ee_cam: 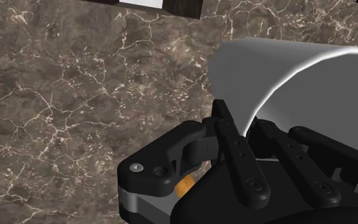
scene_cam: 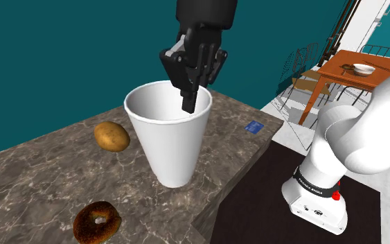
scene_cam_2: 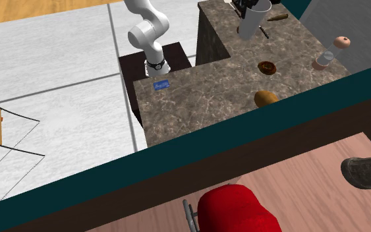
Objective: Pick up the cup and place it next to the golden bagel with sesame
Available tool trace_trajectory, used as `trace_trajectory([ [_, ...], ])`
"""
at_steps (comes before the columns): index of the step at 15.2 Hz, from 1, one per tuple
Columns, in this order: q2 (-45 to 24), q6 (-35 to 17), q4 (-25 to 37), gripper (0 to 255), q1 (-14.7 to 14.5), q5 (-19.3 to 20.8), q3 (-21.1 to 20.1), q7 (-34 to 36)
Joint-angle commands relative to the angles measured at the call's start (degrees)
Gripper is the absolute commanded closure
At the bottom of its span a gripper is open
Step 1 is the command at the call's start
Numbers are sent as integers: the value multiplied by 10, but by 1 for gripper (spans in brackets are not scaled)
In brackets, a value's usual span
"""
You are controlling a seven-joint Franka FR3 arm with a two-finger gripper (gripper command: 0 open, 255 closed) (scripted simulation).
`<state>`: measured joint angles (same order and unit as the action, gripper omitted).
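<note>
My black gripper (scene_cam: 190, 100) is shut on the rim of a big white cup (scene_cam: 169, 138), one finger inside it and one outside. The cup hangs upright and seems raised over the brown marble counter (scene_cam: 41, 173). In the wrist view the fingers (ee_cam: 225, 124) clasp the cup's wall (ee_cam: 285, 70). A dark brown speckled bagel (scene_cam: 98, 222) lies at the counter's near edge, to the shoulder view's left of the cup. In the second exterior view the cup (scene_cam_2: 253, 23) is at the counter's far end, the dark bagel (scene_cam_2: 267, 66) nearer, and a clear jar with pinkish ends at that view's right.
A golden-brown potato (scene_cam: 111, 136) lies behind the cup's left side. A small blue card (scene_cam: 253, 127) sits near the counter's corner. A jar (scene_cam_2: 322, 60) and a long brown item (scene_cam_2: 278, 17) are on the counter. The stand (scene_cam: 314, 201) is below the counter edge.
</note>
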<state>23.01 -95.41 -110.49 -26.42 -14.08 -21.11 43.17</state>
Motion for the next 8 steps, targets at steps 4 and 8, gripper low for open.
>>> trace_trajectory([
  [4, 9, -38, -46, 255, -2, -5, -3, -6],
  [8, 14, -68, -81, 255, -4, -9, -5, -10],
])
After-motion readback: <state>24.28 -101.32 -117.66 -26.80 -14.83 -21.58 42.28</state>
